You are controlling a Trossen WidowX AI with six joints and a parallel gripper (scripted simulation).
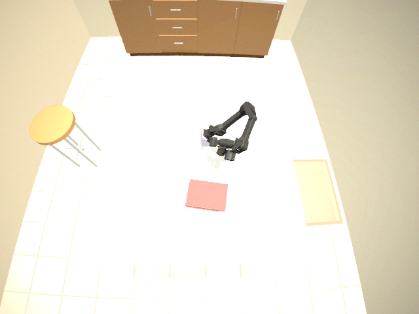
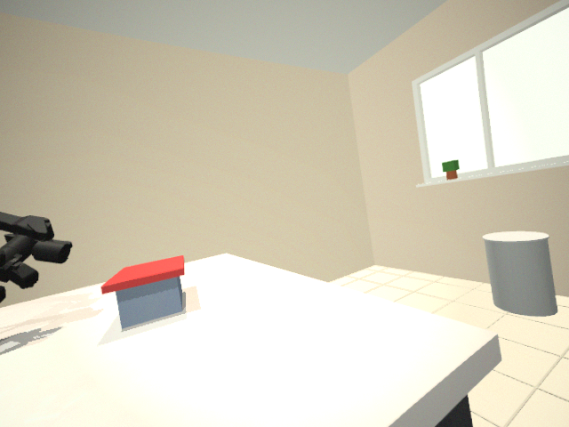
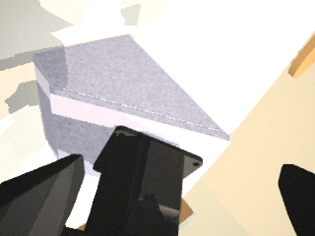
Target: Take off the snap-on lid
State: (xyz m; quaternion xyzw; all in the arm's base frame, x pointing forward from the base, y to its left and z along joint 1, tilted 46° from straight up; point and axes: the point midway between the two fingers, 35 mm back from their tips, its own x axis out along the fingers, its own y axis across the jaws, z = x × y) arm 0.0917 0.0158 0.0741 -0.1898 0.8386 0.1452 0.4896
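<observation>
The red lid [image 1: 206, 195] [image 2: 147, 272] sits on top of the blue-grey storage box [image 2: 150, 302], overhanging its walls. The box stands upright on the white table [image 2: 321, 358]. In the top view the lid hides the box. My gripper [image 3: 181, 170] is open, its two dark fingers wide apart in the wrist view. The folded arm [image 1: 249, 129] [image 2: 28, 226] holds it away from the box, near the arm's own base, and a grey-lavender block shows just beyond the fingers. Neither lid nor box shows in the wrist view.
A grey-lavender block [image 1: 205, 142] [image 3: 113, 69] sits by the arm's base, close to the gripper. A round orange stool [image 1: 52, 124] stands at the left, and brown cabinets [image 1: 215, 28] at the back. A grey bin [image 2: 520, 276] stands on the floor beyond the table.
</observation>
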